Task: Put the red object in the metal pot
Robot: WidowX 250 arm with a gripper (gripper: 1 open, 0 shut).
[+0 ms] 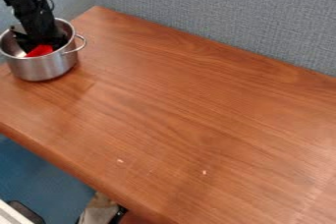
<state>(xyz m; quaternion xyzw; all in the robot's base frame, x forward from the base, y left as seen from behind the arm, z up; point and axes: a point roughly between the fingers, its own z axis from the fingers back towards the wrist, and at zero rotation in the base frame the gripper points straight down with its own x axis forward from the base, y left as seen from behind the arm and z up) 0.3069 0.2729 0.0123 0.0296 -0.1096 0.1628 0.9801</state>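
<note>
The metal pot (37, 59) stands at the far left corner of the wooden table. The red object (45, 48) lies inside it, showing over the rim at the front. My black gripper (35, 35) reaches down from the upper left into the pot's mouth, its fingertips just left of and above the red object. The jaws look spread apart, and the red object rests in the pot rather than between them. The pot's inner left side is in view left of the gripper.
The wooden table (197, 110) stretches to the right and toward the front. Its left edge runs close by the pot. A grey-blue wall (237, 12) rises behind the table.
</note>
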